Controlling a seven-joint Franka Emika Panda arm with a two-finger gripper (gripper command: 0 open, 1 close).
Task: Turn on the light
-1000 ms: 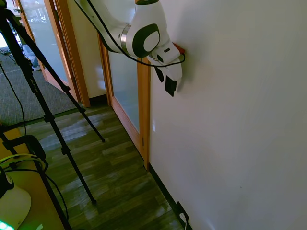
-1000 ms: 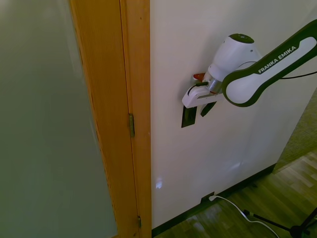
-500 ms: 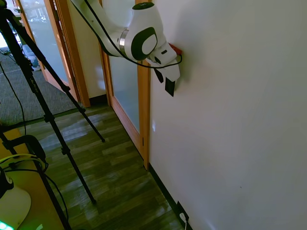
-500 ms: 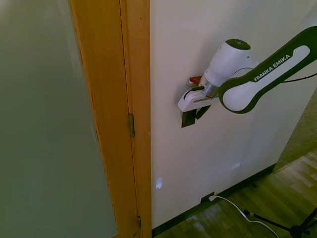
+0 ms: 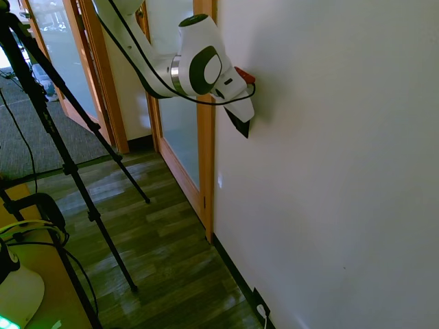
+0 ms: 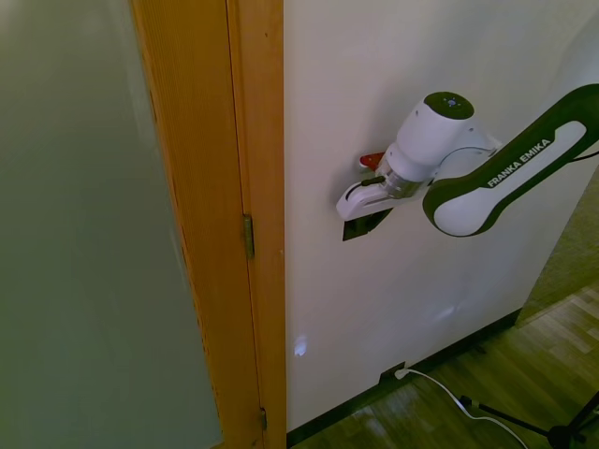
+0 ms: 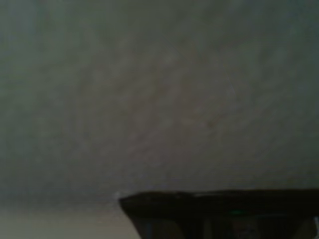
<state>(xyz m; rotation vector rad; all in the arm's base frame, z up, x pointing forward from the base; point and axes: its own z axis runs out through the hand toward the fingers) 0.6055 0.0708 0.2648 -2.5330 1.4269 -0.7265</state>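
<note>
The black switch (image 6: 365, 224) sits on the white wall (image 6: 421, 75), just beside the wooden door frame (image 6: 257, 187) and about level with the frame's hinge (image 6: 248, 236). Most of the switch is hidden: in the second exterior view only its lower part shows as a dark wedge under the white end of the arm, and in the first exterior view only a black corner (image 5: 241, 127) sticks out below it.

The pincer (image 6: 360, 201) is right at the wall, over the switch, with the arm (image 6: 487, 182) reaching in along the wall. Whether its fingers are spread or pressed together cannot be told, as the hand's white body covers them in both outside views. A small red part (image 6: 372, 160) shows between the hand and the wall, just above the switch.

The wrist view is blurred: dim grey wall fills nearly all of it, with a dark band along the bottom edge.

Low on the wall, at the dark baseboard, a black outlet (image 6: 391, 374) holds a white plug, and its white cord (image 6: 440, 388) trails over the wood floor (image 5: 158, 247). To the side of the frame is a frosted glass panel (image 6: 84, 243).
</note>
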